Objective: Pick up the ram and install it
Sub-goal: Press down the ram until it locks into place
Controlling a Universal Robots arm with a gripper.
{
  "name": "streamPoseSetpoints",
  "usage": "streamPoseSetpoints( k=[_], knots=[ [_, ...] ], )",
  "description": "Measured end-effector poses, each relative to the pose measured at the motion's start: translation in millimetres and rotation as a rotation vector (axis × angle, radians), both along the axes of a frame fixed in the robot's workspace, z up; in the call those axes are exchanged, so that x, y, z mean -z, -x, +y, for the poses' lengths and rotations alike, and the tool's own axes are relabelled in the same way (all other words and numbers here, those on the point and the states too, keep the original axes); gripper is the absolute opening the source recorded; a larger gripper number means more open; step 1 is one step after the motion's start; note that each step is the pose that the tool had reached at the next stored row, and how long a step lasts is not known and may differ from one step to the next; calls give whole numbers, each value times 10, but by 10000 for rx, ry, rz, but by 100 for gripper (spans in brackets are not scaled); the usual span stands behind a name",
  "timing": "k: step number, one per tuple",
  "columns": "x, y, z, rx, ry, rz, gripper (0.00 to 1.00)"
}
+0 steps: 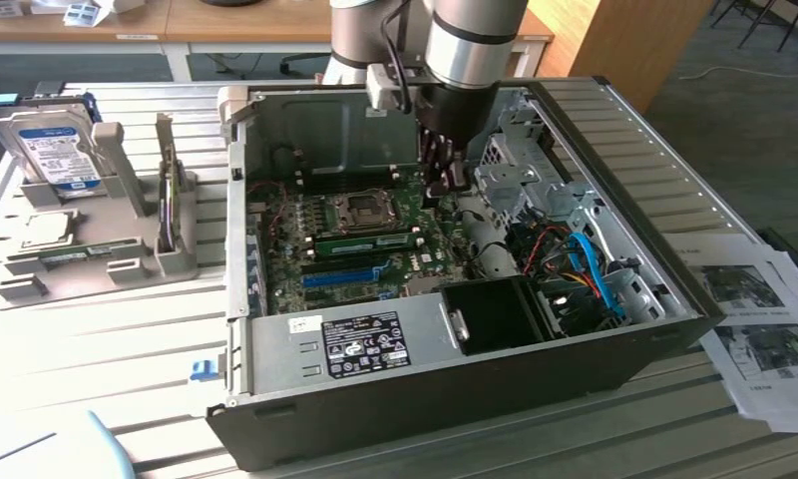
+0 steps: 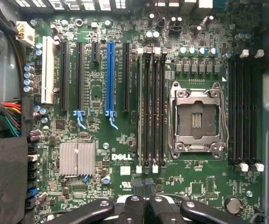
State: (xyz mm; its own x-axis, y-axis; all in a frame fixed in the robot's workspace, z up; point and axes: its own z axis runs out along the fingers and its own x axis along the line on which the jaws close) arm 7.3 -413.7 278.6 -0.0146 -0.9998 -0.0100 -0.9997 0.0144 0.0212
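Note:
The ram (image 1: 367, 242), a long green stick with a white label, stands on edge in a slot on the motherboard (image 1: 406, 261), just in front of the empty CPU socket (image 1: 363, 208). My gripper (image 1: 445, 188) hangs inside the open computer case to the exterior view's right of the socket, above the board and apart from the ram. In the wrist view its dark fingertips (image 2: 136, 185) are pressed together with nothing between them, just past the end of the memory slots (image 2: 150, 107). The bare CPU socket (image 2: 197, 116) lies beside those slots.
A blue expansion slot (image 2: 110, 77) and black slots lie beside the memory slots. Case walls (image 1: 638, 150), a drive cage (image 1: 519, 170) and red and blue cables (image 1: 579, 264) crowd the exterior view's right. A grey holder (image 1: 93, 259) with a hard drive (image 1: 53, 150) stands outside the case.

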Motion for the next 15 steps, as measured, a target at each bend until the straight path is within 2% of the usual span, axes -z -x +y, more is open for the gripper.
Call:
streamPoseSetpoints(
  k=[15],
  knots=[
    [126,0,0,0,-1,0,9]
  ],
)
